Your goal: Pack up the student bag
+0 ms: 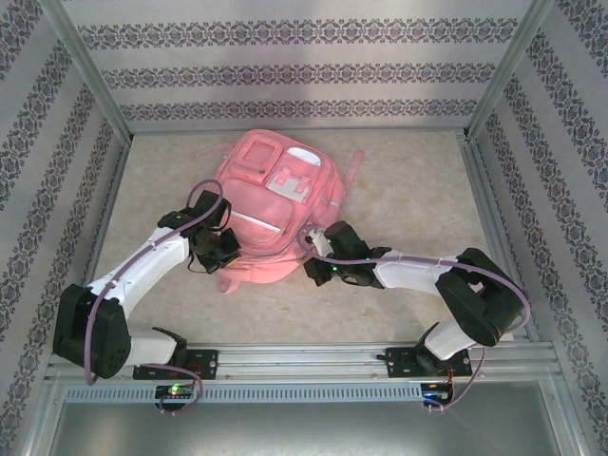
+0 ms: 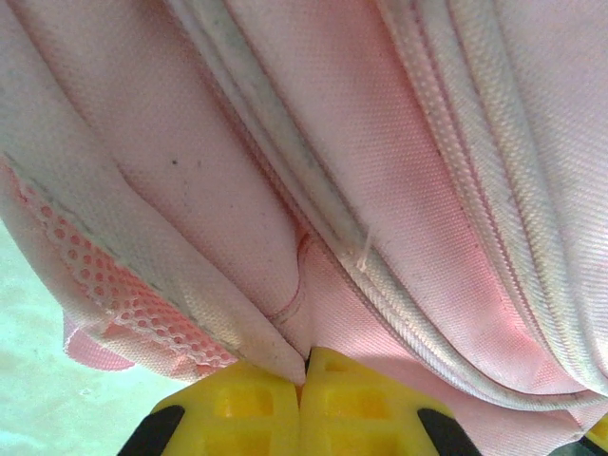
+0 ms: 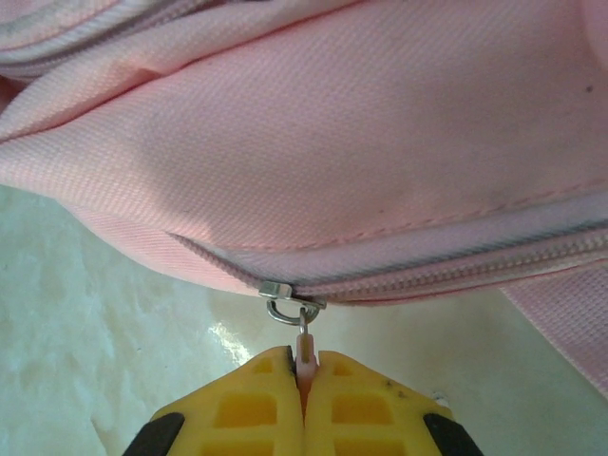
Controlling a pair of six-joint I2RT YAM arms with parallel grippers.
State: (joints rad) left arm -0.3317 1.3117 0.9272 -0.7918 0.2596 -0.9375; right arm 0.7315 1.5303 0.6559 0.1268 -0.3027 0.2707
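The student bag (image 1: 275,195), a large pink backpack with white patches, lies flat in the middle of the table. My left gripper (image 1: 225,258) is at its near left corner. In the left wrist view that gripper (image 2: 306,359) is shut, its yellow fingertips pinching a fold of the student bag's fabric (image 2: 285,218) beside a mesh pocket (image 2: 104,294). My right gripper (image 1: 312,269) is at the bag's near right edge. In the right wrist view it (image 3: 304,366) is shut on the pink zipper pull (image 3: 304,350), which hangs from the metal slider (image 3: 288,296) at the end of a closed zipper (image 3: 456,271).
Patterned walls (image 1: 285,71) and metal posts enclose the beige table (image 1: 408,190) on three sides. A metal rail (image 1: 304,359) carrying both arm bases runs along the near edge. Bare tabletop lies left and right of the bag.
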